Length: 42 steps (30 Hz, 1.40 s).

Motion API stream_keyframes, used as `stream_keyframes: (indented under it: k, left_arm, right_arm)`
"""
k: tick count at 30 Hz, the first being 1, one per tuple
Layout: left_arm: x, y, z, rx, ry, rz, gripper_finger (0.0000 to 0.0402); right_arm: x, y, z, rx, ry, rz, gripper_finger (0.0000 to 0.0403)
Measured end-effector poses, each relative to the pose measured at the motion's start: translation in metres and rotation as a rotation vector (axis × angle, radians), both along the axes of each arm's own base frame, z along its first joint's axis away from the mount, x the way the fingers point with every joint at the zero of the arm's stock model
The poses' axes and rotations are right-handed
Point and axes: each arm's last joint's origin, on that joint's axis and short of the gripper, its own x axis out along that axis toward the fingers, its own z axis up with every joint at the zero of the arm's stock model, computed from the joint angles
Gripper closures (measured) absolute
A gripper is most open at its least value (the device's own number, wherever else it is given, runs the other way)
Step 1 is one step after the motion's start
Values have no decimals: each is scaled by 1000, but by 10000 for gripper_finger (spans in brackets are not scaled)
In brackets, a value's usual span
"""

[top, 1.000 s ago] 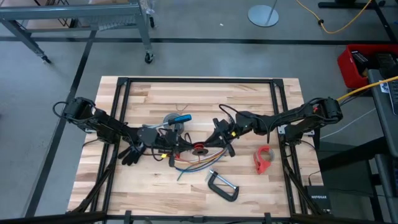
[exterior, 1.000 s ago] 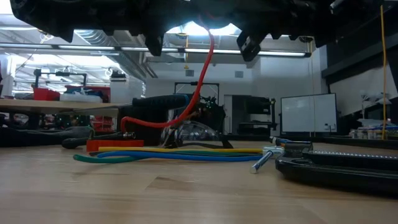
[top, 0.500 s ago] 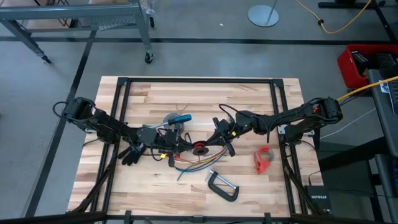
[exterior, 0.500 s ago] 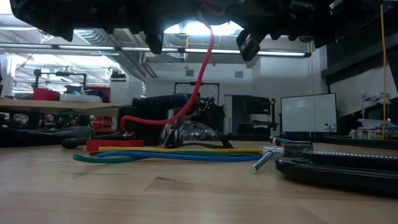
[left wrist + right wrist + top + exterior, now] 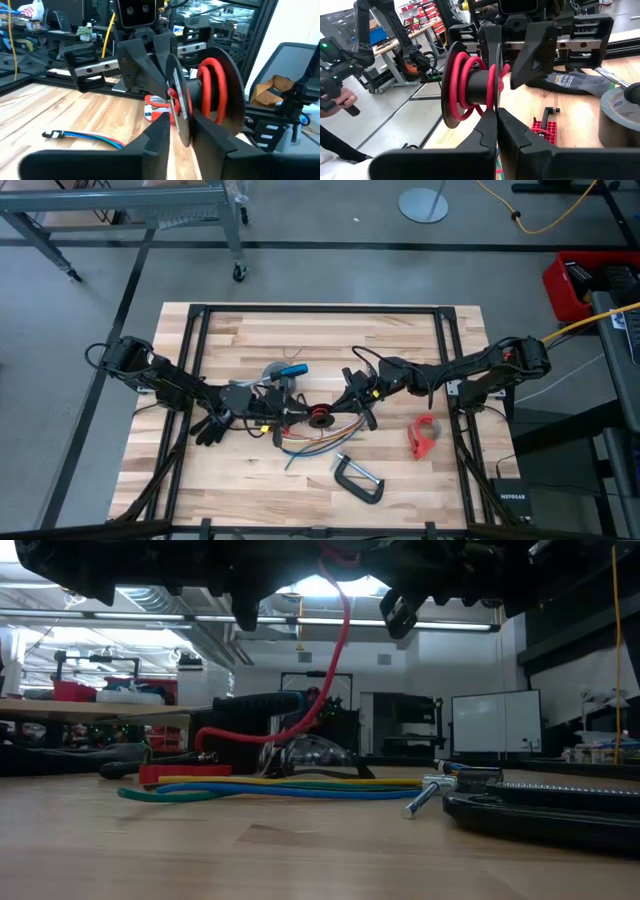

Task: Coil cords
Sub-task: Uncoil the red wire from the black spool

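Both arms meet near the middle of the desk [image 5: 200, 460], over the cords.

Spool [image 5: 470, 87]: black, with red cord [image 5: 212, 90] wound round its core, held up off the desk between the two grippers. In the high view it shows as a small red ring with a black centre [image 5: 319, 419].

Right gripper [image 5: 496, 112]: jaws shut on the thin edge of one spool disc, fingers pressed together with only the disc between them. It reaches in from the right edge of the desk.

Left gripper [image 5: 179, 135]: jaws narrow, one finger on each side of the same spool disc; I cannot tell whether they pinch it or stand just off it. It reaches in from the left edge.

Red cord in the low view [image 5: 325, 670]: hangs from the spool in a loose curve down to the desk.

Coloured strands [image 5: 290, 786] (yellow, green, blue): lie flat on the desk below the grippers, running toward the front edge in the high view [image 5: 305, 444].

Also on the desk: a metal clamp [image 5: 358, 478] near the front edge, a red tape dispenser toward the right edge, a tape roll [image 5: 620, 112] behind the spool.

A person's hand [image 5: 335, 95] shows beyond the desk in the right wrist view.
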Motion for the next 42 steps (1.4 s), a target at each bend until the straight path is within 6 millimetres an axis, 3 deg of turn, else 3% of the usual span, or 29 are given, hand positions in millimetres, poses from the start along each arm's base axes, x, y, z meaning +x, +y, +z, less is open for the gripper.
stream_keyframes:
  k: [7, 23, 30, 42]
  left_arm:
    - [0, 1, 0, -40, -1, 14, 294]
    - [-13, 26, 25, -30, 5, 169, 303]
    - [-13, 25, 18, -129, 71, 167, 303]
    - [-14, 25, 15, -189, 95, 176, 304]
  right_arm:
    - [0, -8, 1, 9, -1, -19, 402]
    - [-11, -40, 8, 11, 58, -90, 403]
    - [-12, -55, 9, 7, 45, -161, 403]
    - [-10, -56, 23, -13, -103, -236, 403]
